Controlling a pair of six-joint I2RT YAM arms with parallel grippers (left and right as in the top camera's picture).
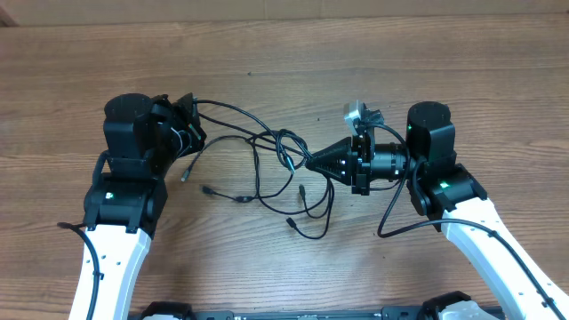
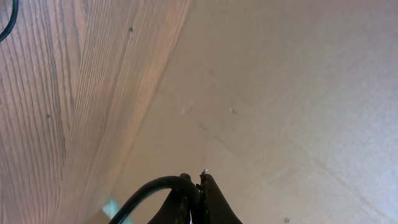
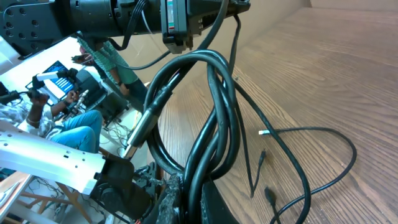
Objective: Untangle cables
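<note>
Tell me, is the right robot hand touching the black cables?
Touching. The right wrist view shows the cables running straight down into the right gripper, pinched between its fingers.

2 white arms (image 1: 107, 258), black joints (image 1: 133, 133), green lights (image 1: 110, 196).

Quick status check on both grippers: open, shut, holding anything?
Left gripper: jaws shut on a black cable.
Right gripper: jaws shut on a looped cable bundle.

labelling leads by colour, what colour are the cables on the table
The cables are black, clearest in the overhead view.
</note>
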